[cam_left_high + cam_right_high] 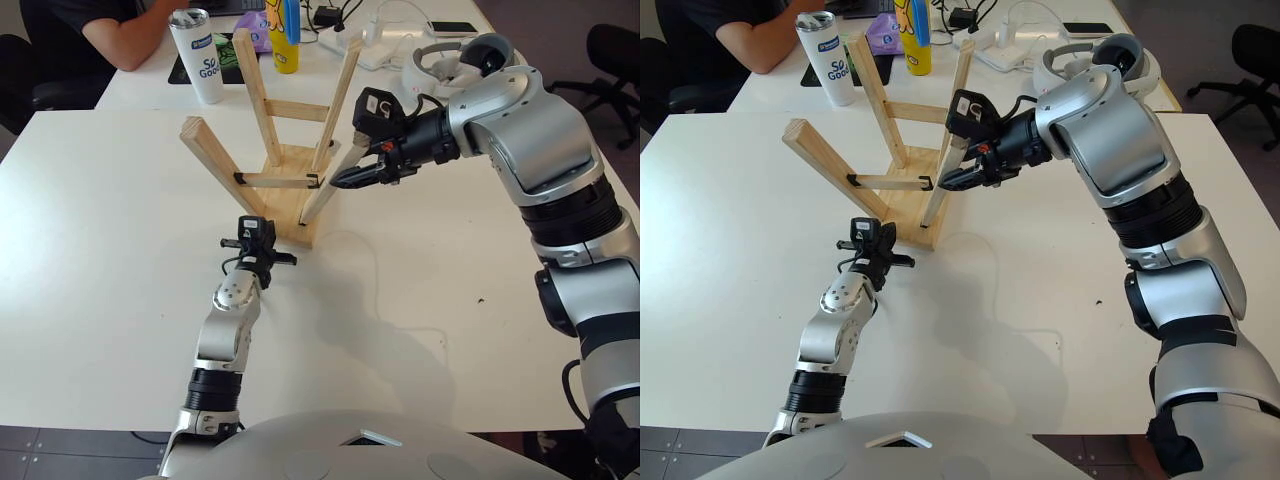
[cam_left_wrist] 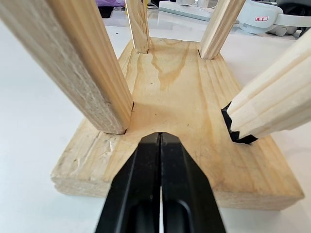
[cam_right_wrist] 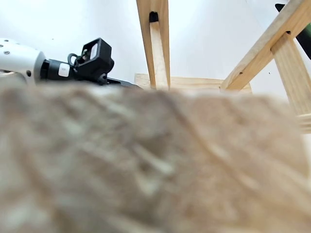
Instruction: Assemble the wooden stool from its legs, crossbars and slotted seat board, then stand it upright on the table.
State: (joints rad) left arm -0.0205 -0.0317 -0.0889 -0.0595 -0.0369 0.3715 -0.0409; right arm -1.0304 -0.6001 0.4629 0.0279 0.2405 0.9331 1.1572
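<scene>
The wooden stool lies upside down on the white table (image 1: 120, 260), its seat board (image 1: 291, 203) flat and its legs pointing up. Crossbars (image 1: 281, 181) join the legs. My left gripper (image 1: 262, 228) is shut, its tips (image 2: 160, 137) resting on the near edge of the seat board (image 2: 180, 92) between two legs. My right gripper (image 1: 340, 181) is shut and held above the table, its tip touching the side of the near right leg (image 1: 338, 120). That leg (image 3: 146, 170) shows as a blur right in front of the right wrist camera.
A second table behind holds a white tumbler (image 1: 198, 55), a yellow bottle (image 1: 285, 35) and a white headset (image 1: 440, 60). A person's arm rests there at the back left. Bare tabletop lies to the left, right and front of the stool.
</scene>
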